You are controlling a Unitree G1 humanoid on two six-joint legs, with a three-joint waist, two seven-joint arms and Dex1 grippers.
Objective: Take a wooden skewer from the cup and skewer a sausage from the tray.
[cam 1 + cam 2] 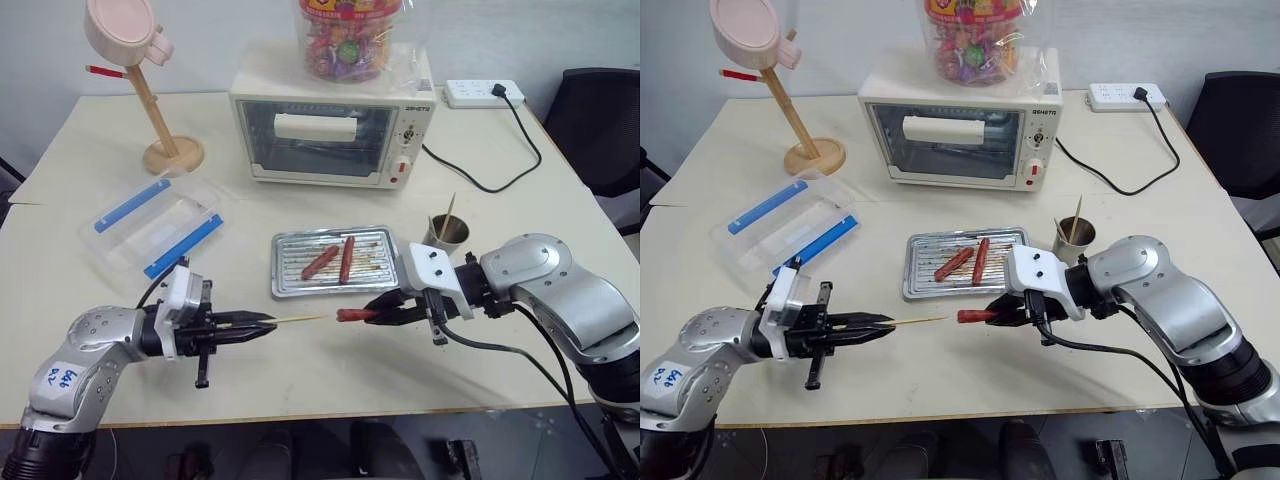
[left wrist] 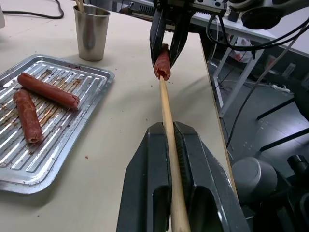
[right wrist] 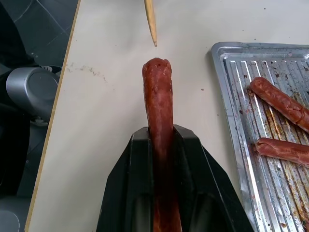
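The thin pale wooden skewer (image 1: 298, 319), clamped in your left claw (image 1: 262, 324) at lower centre, points at the reddish-brown sausage (image 1: 351, 314) gripped by your right claw (image 1: 377, 308). Tip and end stand just apart; next, line them up and push straight in.

Three sausages in all, one (image 1: 352, 314) in the right hand (image 1: 385, 311) and two (image 1: 332, 260) behind it on the one tray (image 1: 290, 285), one skewer (image 1: 296, 319) in the left hand (image 1: 255, 327), one cup (image 1: 447, 232)
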